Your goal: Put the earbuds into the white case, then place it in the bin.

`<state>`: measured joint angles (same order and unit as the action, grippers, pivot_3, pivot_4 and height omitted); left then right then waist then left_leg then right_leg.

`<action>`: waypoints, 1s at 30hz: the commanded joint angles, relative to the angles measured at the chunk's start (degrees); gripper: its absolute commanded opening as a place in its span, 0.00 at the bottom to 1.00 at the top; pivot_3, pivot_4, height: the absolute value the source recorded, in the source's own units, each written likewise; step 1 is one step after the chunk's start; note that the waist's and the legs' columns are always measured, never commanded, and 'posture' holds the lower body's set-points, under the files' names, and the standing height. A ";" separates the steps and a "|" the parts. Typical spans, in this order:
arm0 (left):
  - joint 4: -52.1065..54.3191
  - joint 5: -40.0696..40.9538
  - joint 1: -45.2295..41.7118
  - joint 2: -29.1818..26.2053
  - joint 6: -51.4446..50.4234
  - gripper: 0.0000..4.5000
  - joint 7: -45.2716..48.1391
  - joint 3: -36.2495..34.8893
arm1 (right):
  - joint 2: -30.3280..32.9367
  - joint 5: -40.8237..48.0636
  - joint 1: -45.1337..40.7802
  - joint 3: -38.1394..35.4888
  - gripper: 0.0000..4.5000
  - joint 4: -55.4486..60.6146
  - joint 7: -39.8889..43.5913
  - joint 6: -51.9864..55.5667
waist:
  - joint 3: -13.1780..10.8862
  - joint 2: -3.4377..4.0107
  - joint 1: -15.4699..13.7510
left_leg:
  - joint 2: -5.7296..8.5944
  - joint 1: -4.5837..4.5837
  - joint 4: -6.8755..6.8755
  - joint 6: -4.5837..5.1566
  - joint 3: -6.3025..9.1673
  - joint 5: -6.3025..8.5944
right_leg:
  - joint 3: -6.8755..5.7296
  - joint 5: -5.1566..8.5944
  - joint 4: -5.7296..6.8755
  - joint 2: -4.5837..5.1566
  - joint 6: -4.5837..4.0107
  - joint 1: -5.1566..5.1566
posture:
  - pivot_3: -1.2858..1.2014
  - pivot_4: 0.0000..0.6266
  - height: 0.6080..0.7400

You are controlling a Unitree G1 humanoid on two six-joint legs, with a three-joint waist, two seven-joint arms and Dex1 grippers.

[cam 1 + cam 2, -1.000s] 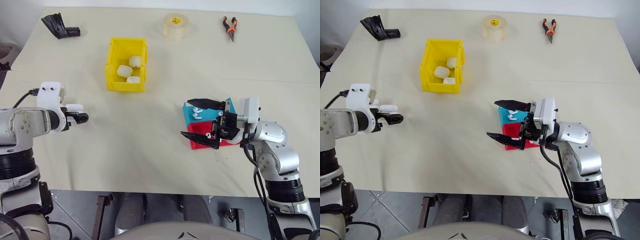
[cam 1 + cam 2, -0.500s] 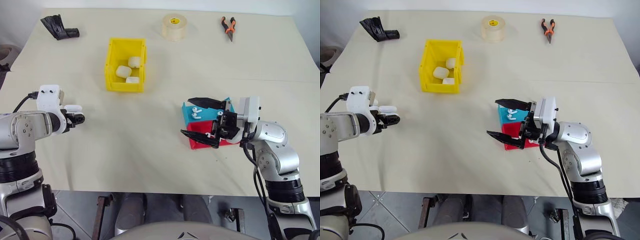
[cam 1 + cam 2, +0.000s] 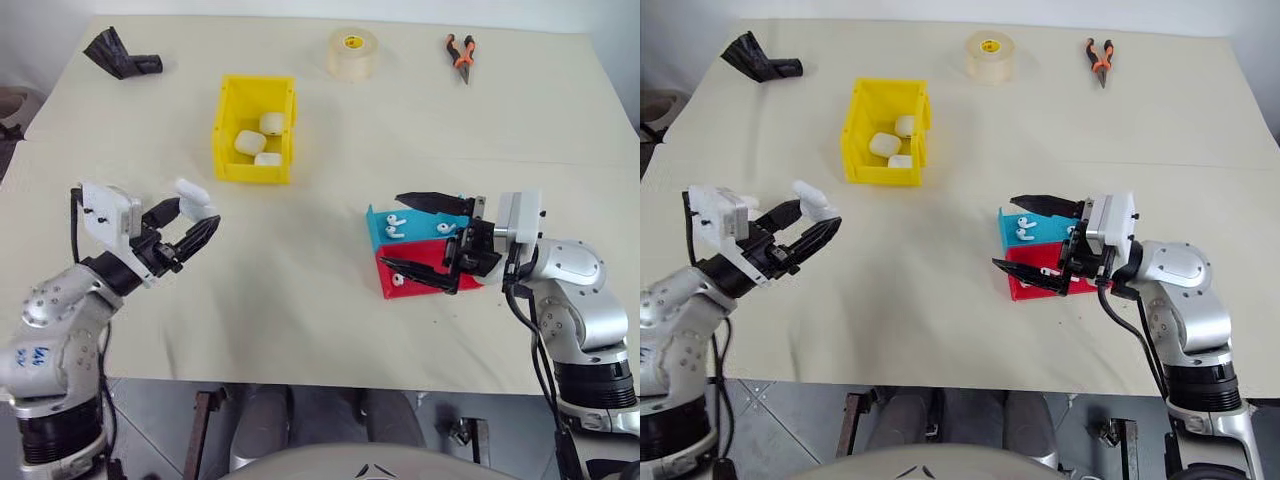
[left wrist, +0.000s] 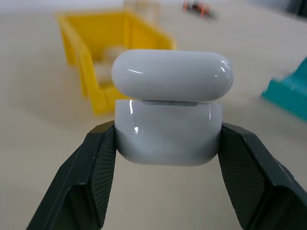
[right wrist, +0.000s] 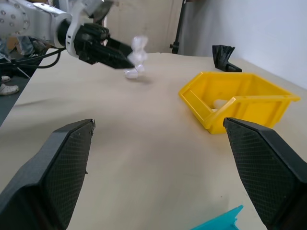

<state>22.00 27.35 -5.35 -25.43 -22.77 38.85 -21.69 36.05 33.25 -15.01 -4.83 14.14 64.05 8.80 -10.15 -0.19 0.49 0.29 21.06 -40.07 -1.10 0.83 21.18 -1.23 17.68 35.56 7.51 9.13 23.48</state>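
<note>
Now the case is held up, buds still out

So the L gripper (image 4: 165, 143) is clamped tight on the case (image 4: 169, 117), one finger on each side. The lid is flipped wide open on its hinge. A sec ago that arm was lower and out to the side. Now it has swung up and in toward the middle, and the case tips up at the front of the fingers (image 3: 190, 235).

Across the table, the R gripper (image 3: 432, 240) has its fingers wide apart and holds nothing. It has stayed over the blue tray (image 3: 378, 232) and red tray (image 3: 388, 287). Three buds (image 3: 393, 225) lie in the blue tray, and more small white bits lie nearby on the red tray.

Farther back is the bin (image 3: 253, 125), w/ three white cases in it already.

What it means: the case is ready and facing the other arm. The buds aren't in yet, so I think the R gripper needs to pick one up next. The bin comes last.
</note>
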 commanded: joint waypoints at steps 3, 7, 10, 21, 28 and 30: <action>-2.51 -0.19 -0.83 5.54 15.80 0.62 10.60 11.38 | 4.18 0.88 2.41 -5.97 1.00 2.06 -0.61 0.41 | 0.00 -0.01 -0.84 | 0.04 0.06 -0.01 0.12 -0.03 0.05 | -0.02 -0.05 0.06 0.02 0.04 -0.05 | 0.52 0.24 1.00; -6.20 1.38 -2.74 9.42 20.83 0.62 15.89 17.62 | 8.42 0.03 6.31 -11.95 1.00 1.65 -0.59 -0.20 | 0.00 -0.01 -0.94 | 0.07 0.11 0.02 0.21 -0.10 0.11 | -0.05 -0.05 -0.02 0.03 0.04 -0.04 | 0.52 0.24 1.00; -9.80 1.03 -5.74 12.86 25.06 0.62 20.21 22.89 | 11.32 0.25 11.70 -17.11 1.00 2.16 0.39 -0.07 | 0.01 -0.01 -1.25 | 0.06 0.08 0.00 0.22 -0.15 0.10 | -0.07 -0.06 0.00 0.01 0.06 -0.06 | 0.52 0.24 1.00; -24.02 1.04 -16.46 19.18 34.75 0.62 30.46 29.66 | 14.70 -1.77 27.91 -29.41 1.00 2.68 4.93 -2.80 | 0.04 0.04 -1.77 | 0.04 -0.04 -0.04 0.32 -0.36 0.06 | 0.04 -0.12 -0.03 -0.04 0.19 -0.12 | 0.52 0.24 1.00; -22.77 -1.17 -14.68 16.83 34.17 0.62 27.57 29.52 | 21.73 -3.42 28.66 -23.80 1.00 12.27 -0.02 11.72 | 0.06 0.08 -1.74 | 0.03 -0.04 -0.04 0.33 -0.33 0.06 | 0.07 -0.14 -0.04 -0.04 0.21 -0.12 | 0.52 0.24 1.00; -22.35 -1.15 -14.17 16.40 34.08 0.62 27.06 29.60 | 25.02 -2.28 26.10 -20.56 1.00 14.58 -1.01 16.70 | 0.06 0.09 -1.70 | 0.03 -0.05 -0.05 0.33 -0.31 0.05 | 0.09 -0.14 -0.03 -0.03 0.21 -0.12 | 0.52 0.24 1.00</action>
<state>-2.72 26.34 -19.69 -8.97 11.14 66.66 7.85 59.56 30.27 12.41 -26.61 25.68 64.15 21.69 -10.09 -0.10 -1.21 0.31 21.04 -40.11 -0.77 0.56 21.23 -1.18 17.54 35.52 7.47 9.34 23.36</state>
